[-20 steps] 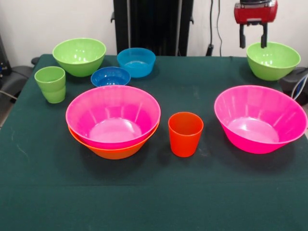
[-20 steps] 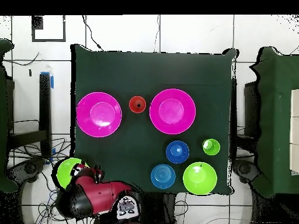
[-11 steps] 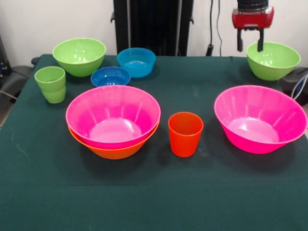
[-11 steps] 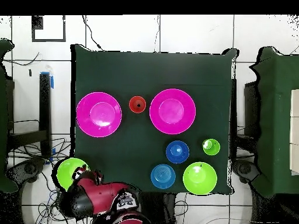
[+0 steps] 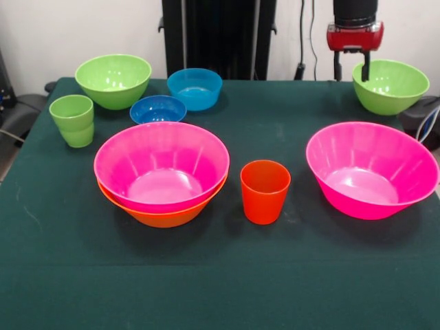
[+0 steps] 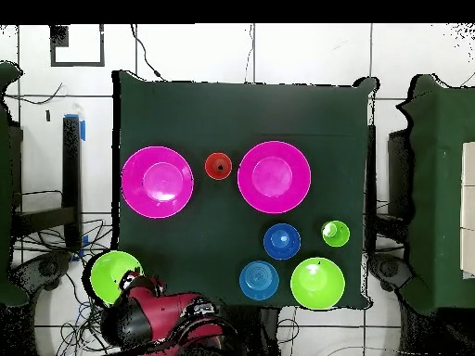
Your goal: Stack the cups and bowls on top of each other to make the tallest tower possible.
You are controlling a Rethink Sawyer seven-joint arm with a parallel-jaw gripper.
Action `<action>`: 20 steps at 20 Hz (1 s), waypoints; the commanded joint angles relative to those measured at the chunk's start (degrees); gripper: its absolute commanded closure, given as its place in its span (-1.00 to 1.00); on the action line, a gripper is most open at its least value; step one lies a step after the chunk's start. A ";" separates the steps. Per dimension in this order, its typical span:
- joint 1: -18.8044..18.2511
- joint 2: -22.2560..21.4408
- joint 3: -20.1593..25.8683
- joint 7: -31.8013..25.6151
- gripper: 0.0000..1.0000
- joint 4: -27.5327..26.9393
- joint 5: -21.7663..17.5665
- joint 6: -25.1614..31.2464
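A pink bowl (image 5: pixel 161 165) sits nested in the large orange bowl (image 5: pixel 161 217), forming a low tower at the left of centre. Beside it stands the orange-red cup (image 5: pixel 265 191), upright. A second pink bowl (image 5: pixel 371 168) rests upright at the right. My gripper (image 5: pixel 351 71) hangs open and empty at the far right, just left of the rim of a green bowl (image 5: pixel 390 86). At the far left are another green bowl (image 5: pixel 113 79), a light blue bowl (image 5: pixel 194 88), a small dark blue bowl (image 5: pixel 158 108) and the light green cup (image 5: pixel 72 120).
In the overhead view the red arm (image 6: pixel 162 317) lies at the bottom left, by the corner green bowl (image 6: pixel 109 272). The dark green table cloth (image 5: pixel 220 275) is bare along the front. A grey object (image 5: pixel 423 117) sits off the right edge.
The gripper has shifted a little left and down in the front view, along the left rim of the right green bowl. It stays open. No bowl or cup has moved.
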 commanded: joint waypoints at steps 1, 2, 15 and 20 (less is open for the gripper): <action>1.08 4.32 5.84 14.42 -1.00 -1.75 1.80 -4.40; 1.11 4.54 6.14 14.58 -1.00 -1.83 1.90 -4.70; 2.89 5.60 7.39 16.27 -1.00 -3.18 4.02 -5.97; 2.60 7.33 6.46 15.66 -1.00 -4.97 2.65 -6.38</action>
